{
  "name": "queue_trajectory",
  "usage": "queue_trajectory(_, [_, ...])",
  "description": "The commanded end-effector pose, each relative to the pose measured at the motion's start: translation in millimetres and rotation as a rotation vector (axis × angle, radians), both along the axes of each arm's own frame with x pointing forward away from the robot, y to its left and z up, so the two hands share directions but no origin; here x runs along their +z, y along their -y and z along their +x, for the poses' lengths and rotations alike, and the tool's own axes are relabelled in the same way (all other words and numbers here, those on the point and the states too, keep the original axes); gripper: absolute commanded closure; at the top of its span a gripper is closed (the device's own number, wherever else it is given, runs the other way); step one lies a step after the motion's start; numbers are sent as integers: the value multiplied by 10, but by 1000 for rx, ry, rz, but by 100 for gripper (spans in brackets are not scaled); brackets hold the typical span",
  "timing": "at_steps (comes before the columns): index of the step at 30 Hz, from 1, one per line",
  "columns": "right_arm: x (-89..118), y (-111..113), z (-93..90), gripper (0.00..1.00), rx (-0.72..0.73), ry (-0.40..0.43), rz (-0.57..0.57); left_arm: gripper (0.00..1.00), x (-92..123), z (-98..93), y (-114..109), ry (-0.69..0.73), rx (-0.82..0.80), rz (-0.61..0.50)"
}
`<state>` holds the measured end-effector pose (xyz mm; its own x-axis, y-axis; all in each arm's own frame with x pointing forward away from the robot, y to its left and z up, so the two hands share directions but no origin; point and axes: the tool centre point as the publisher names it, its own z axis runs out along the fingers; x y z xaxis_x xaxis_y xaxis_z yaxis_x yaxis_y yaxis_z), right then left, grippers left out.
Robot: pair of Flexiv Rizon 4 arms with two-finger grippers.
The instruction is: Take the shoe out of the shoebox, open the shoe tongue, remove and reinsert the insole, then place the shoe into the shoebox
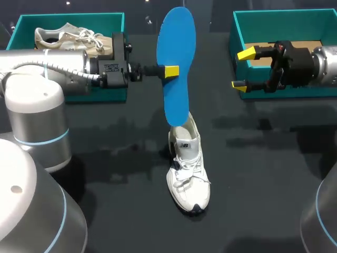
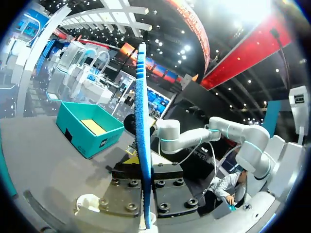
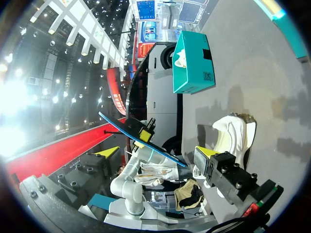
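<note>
My left gripper [image 1: 171,71] pinches blue insole [image 1: 177,37] upright, lower end at mouth of shoe [image 1: 188,168] on table [image 1: 105,174]. My right gripper [image 1: 242,69] spread, empty, near shoebox [image 1: 263,21]. Probably reinserting; next: steady shoe, slide insole down flat.

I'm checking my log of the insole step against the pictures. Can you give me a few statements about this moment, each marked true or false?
1. The left claw is shut on the blue insole. True.
2. The white shoe lies in the right shoebox. False: it stands on the table, between the two boxes.
3. The right claw is open and holds nothing. True.
4. The left shoebox is empty. False: a second shoe lies in it.
5. The insole lies flat on the table. False: it is held upright above the white shoe.
</note>
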<state>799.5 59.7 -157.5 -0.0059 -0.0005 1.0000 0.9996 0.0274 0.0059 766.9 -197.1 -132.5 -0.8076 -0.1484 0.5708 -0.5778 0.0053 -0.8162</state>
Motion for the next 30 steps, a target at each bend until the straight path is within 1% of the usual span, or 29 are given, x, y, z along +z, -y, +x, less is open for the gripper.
queue_trajectory(1, [1,-5,-7,0,-2,-1,-2,100,22,75,42,-155,3,7])
queue_trajectory(4, [1,-5,-7,0,-2,-1,-2,100,54,95,63,-281,27,-8])
queue_trajectory(11, [1,-5,-7,0,-2,-1,-2,100,83,73,98,-535,25,-30])
queue_trajectory(15, [1,-5,-7,0,-2,-1,-2,100,53,68,119,-621,15,-62])
queue_trajectory(18, [1,-5,-7,0,-2,-1,-2,100,-5,82,143,-678,13,-106])
queue_trajectory(22, [1,-5,-7,0,-2,-1,-2,100,-74,108,181,-722,19,-150])
queue_trajectory(26, [1,-5,-7,0,-2,-1,-2,100,-91,130,224,-774,32,-172])
queue_trajectory(30, [1,-5,-7,0,-2,-1,-2,100,-116,138,254,-855,40,-169])
